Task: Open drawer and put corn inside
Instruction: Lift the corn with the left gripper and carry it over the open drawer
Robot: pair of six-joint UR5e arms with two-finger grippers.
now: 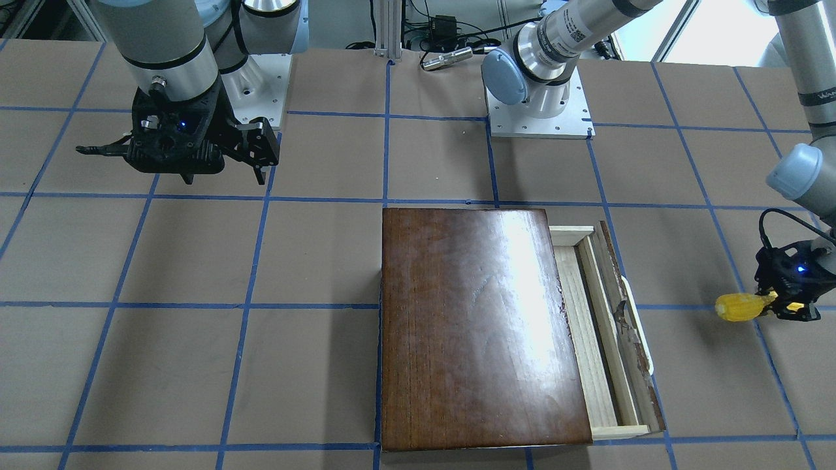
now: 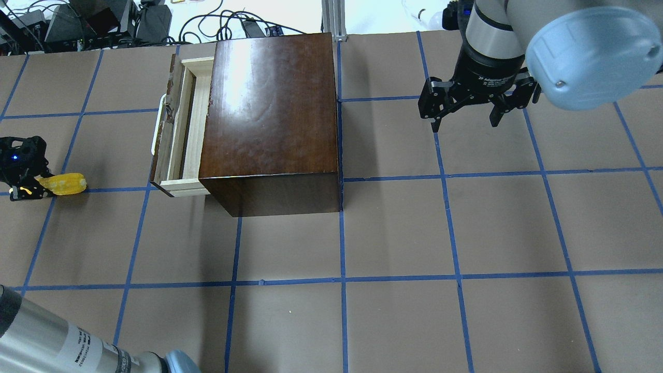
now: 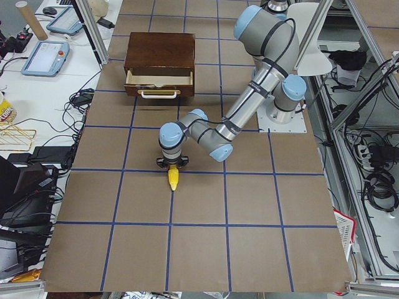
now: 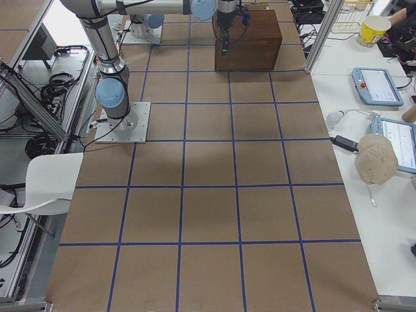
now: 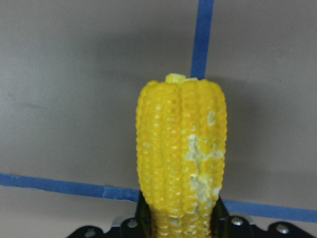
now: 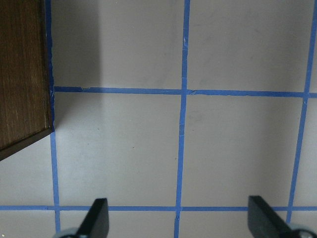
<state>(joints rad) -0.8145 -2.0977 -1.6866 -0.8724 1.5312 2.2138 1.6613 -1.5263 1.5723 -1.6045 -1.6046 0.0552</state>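
Corn, front-facing view: the corn (image 1: 741,307) is gripped at one end by the left jaws, well apart from the drawer (image 1: 588,326), which stands partly open.
Overhead view: the cob's long axis is aimed at the drawer front; the right jaws are spread and empty, beyond the box (image 2: 269,114).
Left wrist view: the free end is seen over the surface (image 5: 74,99).

Brown table (image 2: 393,233) gridded in blue tape (image 2: 444,176); white chair (image 4: 40,182); paper cup (image 4: 372,29).

Right gripper (image 6: 181,220) above taped brown table (image 6: 237,148), my fingers (image 6: 99,218) wide apart. Dark wooden box (image 6: 22,74) corner upper left.
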